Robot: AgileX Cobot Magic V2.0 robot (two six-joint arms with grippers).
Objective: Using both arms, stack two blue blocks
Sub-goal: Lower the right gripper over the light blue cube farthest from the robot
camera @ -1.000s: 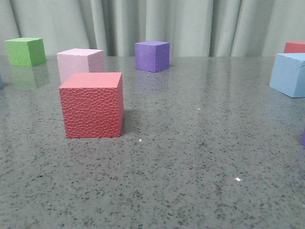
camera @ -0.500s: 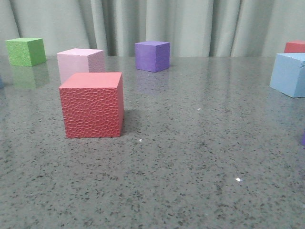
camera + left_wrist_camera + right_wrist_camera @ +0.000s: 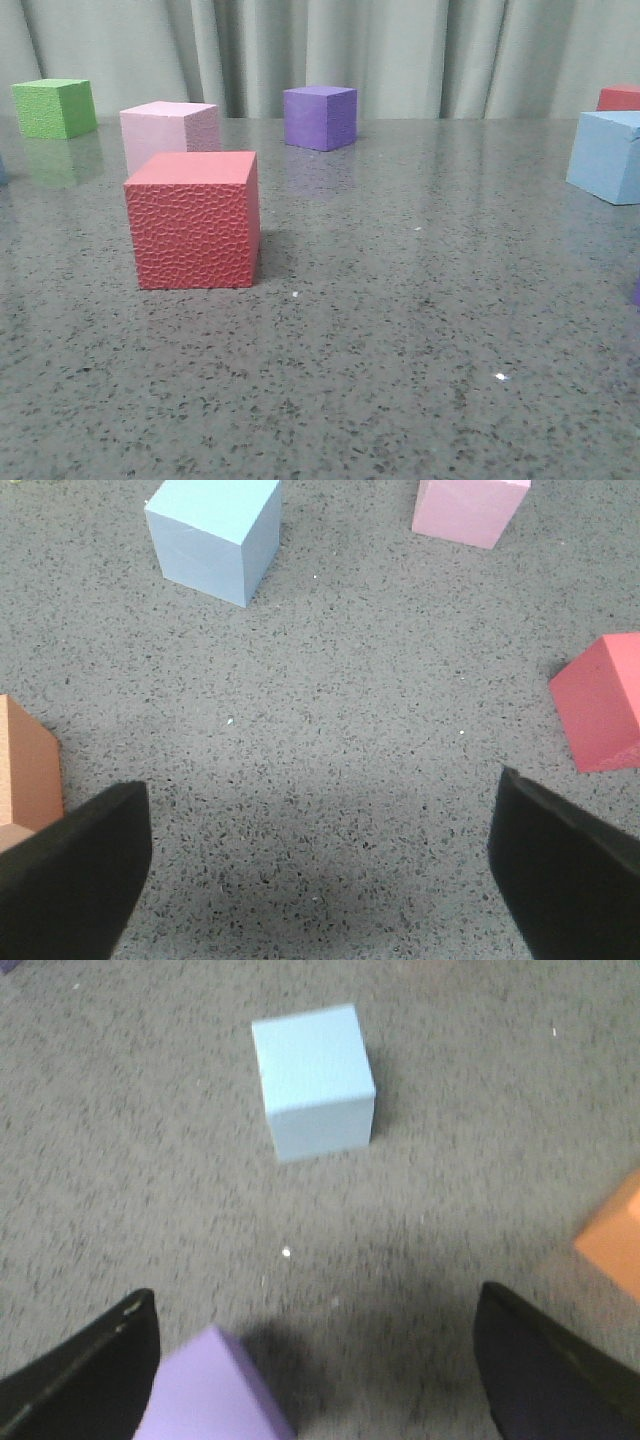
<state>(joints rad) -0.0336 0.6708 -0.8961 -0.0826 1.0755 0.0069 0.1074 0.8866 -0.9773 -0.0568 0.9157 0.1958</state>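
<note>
Left wrist view: the left gripper (image 3: 320, 865) has its jaws spread wide and empty above the speckled grey tabletop (image 3: 330, 730), with one blue block (image 3: 213, 537) at the upper left of the frame, a pink cube (image 3: 470, 508) at the top and a red cube (image 3: 602, 715) at the right edge. Right wrist view: the right gripper (image 3: 320, 1375) likewise has its jaws released and empty, the second blue block (image 3: 314, 1080) sits at upper centre, and a purple cube (image 3: 212, 1390) lies near the lower left finger.
</note>
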